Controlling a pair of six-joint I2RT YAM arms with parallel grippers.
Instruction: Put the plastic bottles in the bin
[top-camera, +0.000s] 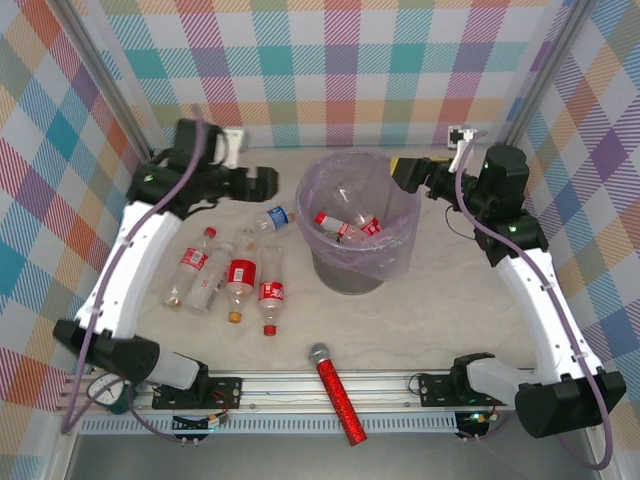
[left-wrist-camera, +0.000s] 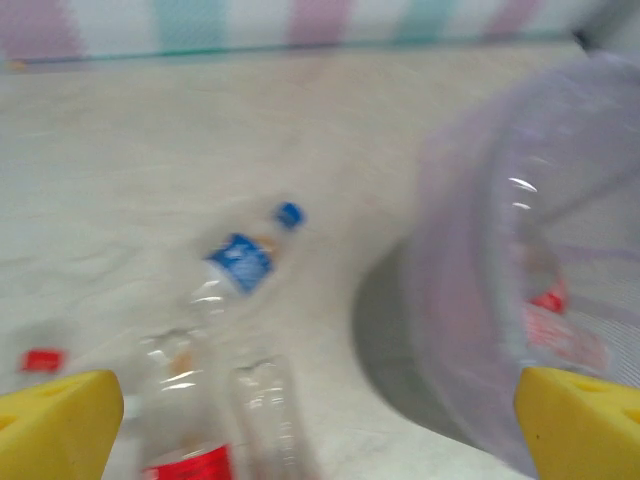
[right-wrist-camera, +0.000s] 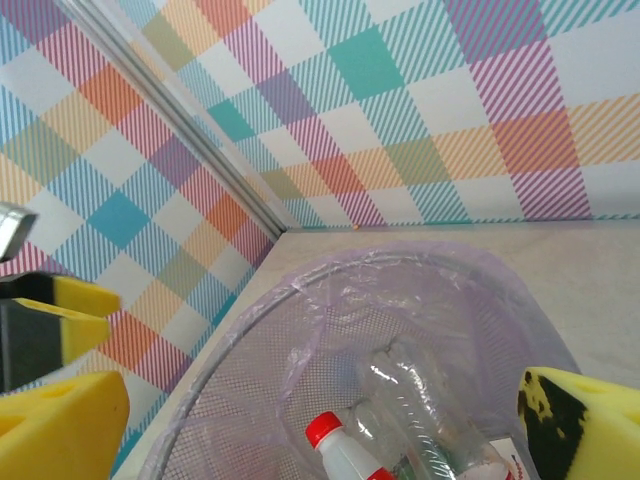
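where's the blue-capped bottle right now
In the top view, the blue-capped bottle lies on the table just left of the bin, close by the left gripper.

Bottles (top-camera: 240, 275) lie beside and inside the bin (top-camera: 345, 272).

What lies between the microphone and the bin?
Nothing. In the top view, only bare table separates the microphone from the bin.
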